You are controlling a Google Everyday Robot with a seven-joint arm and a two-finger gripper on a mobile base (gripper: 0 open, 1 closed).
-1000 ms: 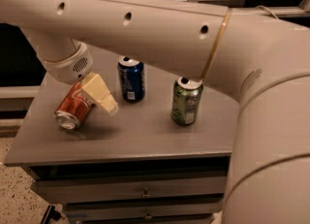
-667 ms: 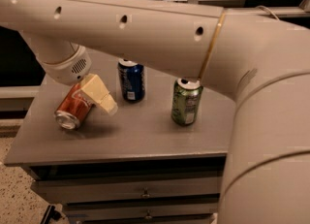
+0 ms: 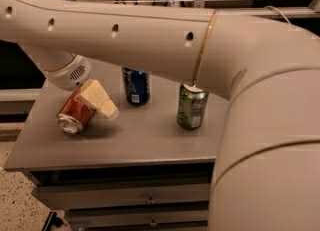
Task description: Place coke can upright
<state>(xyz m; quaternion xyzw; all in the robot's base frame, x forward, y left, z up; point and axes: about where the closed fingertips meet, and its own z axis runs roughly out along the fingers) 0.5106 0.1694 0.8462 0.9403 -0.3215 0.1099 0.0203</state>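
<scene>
The coke can (image 3: pixel 75 111) sits at the left of the grey table (image 3: pixel 140 142), in the middle-left of the frame, and it is not upright. Its long axis runs on a diagonal from lower left to upper right. One silver end faces down and to the lower left, towards the table's front edge, and the other end points up and to the right, under the arm's wrist (image 3: pixel 67 72). A shadow lies on the tabletop beneath it; whether the lower rim touches the table cannot be told.

The gripper (image 3: pixel 89 111) comes down from the wrist at the left of the frame and is open around the coke can, with one cream finger (image 3: pixel 100 100) lying along the can's right side and the other hidden behind it.

The blue can (image 3: pixel 136 86) stands upright right of the gripper, further back on the table. The green can (image 3: pixel 192 106) stands upright further right, well apart from the coke can. Drawers (image 3: pixel 150 195) show under the tabletop.

Against a second ago, the coke can keeps nearly the same place and the same tilt, and the two other cans have not moved. The arm's long segment has slid towards the left of the frame, so its gold band (image 3: pixel 205 45) now lies above the green can
</scene>
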